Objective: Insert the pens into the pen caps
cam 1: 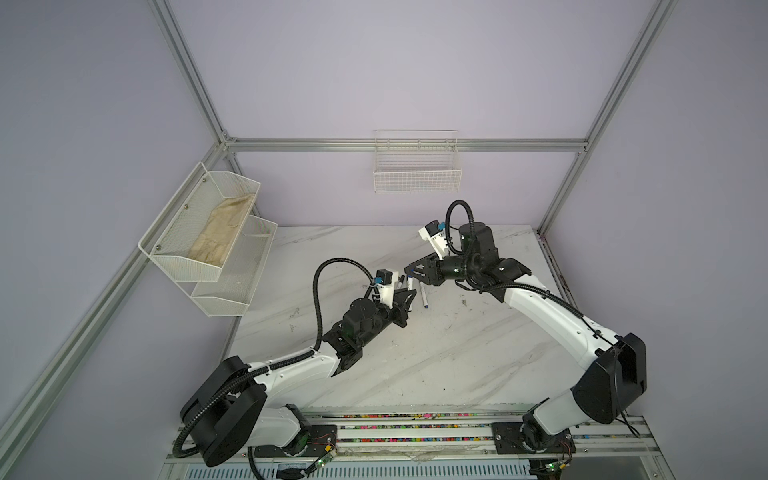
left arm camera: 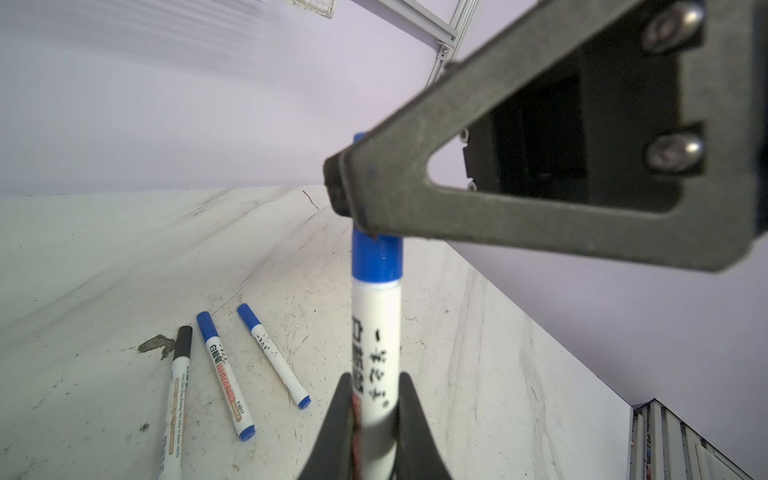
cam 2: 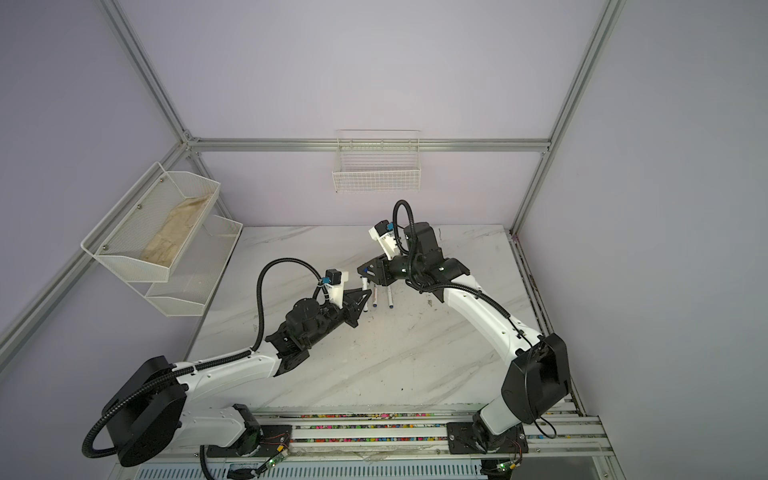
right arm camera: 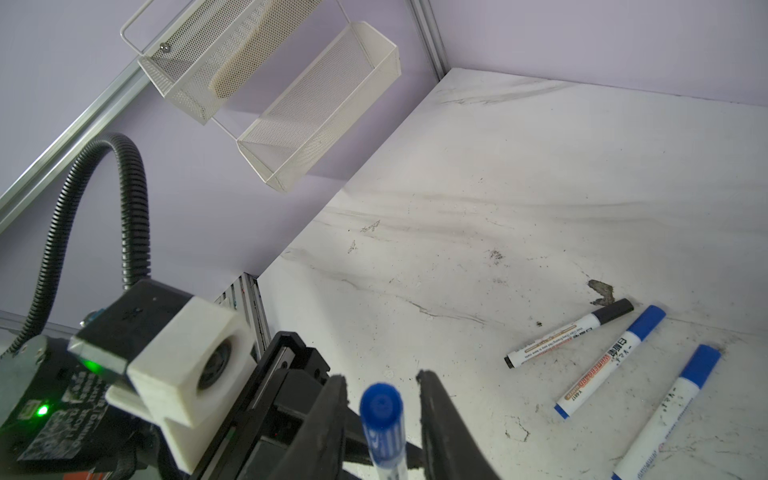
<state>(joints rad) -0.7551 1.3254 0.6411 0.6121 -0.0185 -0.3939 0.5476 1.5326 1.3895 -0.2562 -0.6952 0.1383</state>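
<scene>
Left claw (left arm camera: 374,382) is clamped on a blue marker pen (left arm camera: 376,324), blue cap (right arm camera: 381,405) already on. Right claw (right arm camera: 381,374) is open either side of that cap. Three capped pens (left arm camera: 224,374) lying on the tabletop (left arm camera: 478,332).

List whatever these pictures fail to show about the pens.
- Left wrist view: the right gripper covers the end of the cap on the held pen; the frame edge cuts off the black-capped pen.
- Right wrist view: the held pen and one lying blue pen run off the edge.
- Top views: lying pens too small to read.
</scene>
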